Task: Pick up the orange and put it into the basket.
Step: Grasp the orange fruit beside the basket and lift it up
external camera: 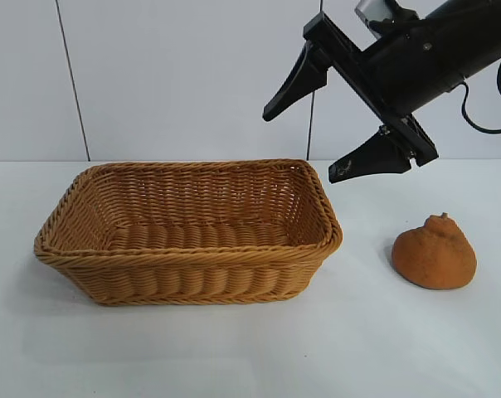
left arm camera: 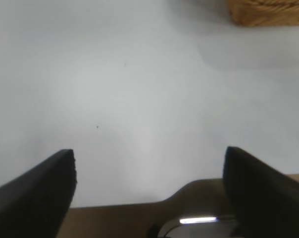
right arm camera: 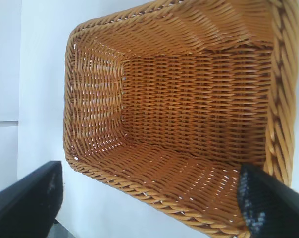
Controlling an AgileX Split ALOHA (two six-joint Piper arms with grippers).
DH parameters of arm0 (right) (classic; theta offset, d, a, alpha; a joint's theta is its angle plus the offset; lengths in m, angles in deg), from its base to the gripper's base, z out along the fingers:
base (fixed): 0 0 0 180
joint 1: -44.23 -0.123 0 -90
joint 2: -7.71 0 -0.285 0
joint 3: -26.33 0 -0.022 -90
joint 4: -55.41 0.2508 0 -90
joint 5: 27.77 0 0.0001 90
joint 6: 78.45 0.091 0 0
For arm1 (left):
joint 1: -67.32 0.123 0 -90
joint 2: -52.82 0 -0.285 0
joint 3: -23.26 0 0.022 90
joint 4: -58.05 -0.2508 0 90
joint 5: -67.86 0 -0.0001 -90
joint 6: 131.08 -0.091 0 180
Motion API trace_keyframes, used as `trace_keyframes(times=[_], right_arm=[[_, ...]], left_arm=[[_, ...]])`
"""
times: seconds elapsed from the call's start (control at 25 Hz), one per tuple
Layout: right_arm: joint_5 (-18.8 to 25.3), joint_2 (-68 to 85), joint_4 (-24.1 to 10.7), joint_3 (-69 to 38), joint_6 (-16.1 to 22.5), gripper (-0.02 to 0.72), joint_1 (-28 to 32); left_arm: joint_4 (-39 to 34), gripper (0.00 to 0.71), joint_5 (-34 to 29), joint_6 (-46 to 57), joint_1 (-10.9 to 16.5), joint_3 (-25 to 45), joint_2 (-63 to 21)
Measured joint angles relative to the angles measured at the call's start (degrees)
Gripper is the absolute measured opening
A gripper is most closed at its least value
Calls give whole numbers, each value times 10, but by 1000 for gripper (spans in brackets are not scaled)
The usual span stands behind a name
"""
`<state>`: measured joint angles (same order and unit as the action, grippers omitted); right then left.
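Note:
The orange [external camera: 434, 253], dull orange with a knobby top, sits on the white table at the right, apart from the basket. The tan wicker basket [external camera: 188, 249] stands at centre-left and is empty; it fills the right wrist view [right arm camera: 275, 99]. My right gripper [external camera: 302, 143] hangs open and empty in the air above the basket's right end, up and to the left of the orange. My left gripper [left arm camera: 149, 166] is open and empty over bare table, with a corner of the basket [left arm camera: 268, 12] far off; the left arm is out of the exterior view.
The white table [external camera: 250, 356] runs across the whole front. A white panelled wall [external camera: 192, 75] stands behind. In the left wrist view a brown edge [left arm camera: 120, 220] shows below the table surface.

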<state>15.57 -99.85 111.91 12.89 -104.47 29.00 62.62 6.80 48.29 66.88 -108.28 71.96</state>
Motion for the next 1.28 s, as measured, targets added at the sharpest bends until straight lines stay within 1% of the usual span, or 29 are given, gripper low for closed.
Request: trace_keyframes(times=[0.12,0.16,0.24,0.32,0.4,0.44,0.56,0.64,0.68,0.72,0.76,0.8,0.88,1.04,1.16,1.28], right_arm=[[11,0,-24,24,0,652,0],[15,0,-37,38,1,652,0],[20,0,-70,67,13,652,0],[27,0,-109,102,38,652,0],[28,0,-159,132,72,652,0],[30,0,-192,146,95,652,0],[35,0,-304,179,169,652,0],[48,0,-390,193,233,652,3],[55,0,-427,194,257,652,7],[66,0,-452,195,280,652,14],[78,0,-476,195,295,652,21],[90,-1,-491,195,302,652,32],[116,-5,-500,195,306,652,55],[158,-34,-488,195,291,652,83],[166,-66,-478,195,278,652,85],[167,-107,-476,195,275,652,85]], left_arm=[[1,582,0,0,0,0,-29],[1,582,0,0,0,0,-45],[1,582,0,0,0,0,-79],[-1,582,0,6,0,0,-108],[-8,582,0,6,0,0,-115],[-11,582,0,6,0,0,-116],[-15,582,0,6,0,0,-116],[-15,582,0,6,0,0,-116],[-15,582,0,6,0,0,-116],[-15,582,0,6,0,0,-116],[-15,582,0,6,0,0,-116],[-15,582,0,6,0,0,-116],[-15,582,0,6,0,0,-116],[-15,582,0,6,0,0,-116],[-15,582,0,6,0,0,-116],[-15,582,0,6,0,0,-116]])
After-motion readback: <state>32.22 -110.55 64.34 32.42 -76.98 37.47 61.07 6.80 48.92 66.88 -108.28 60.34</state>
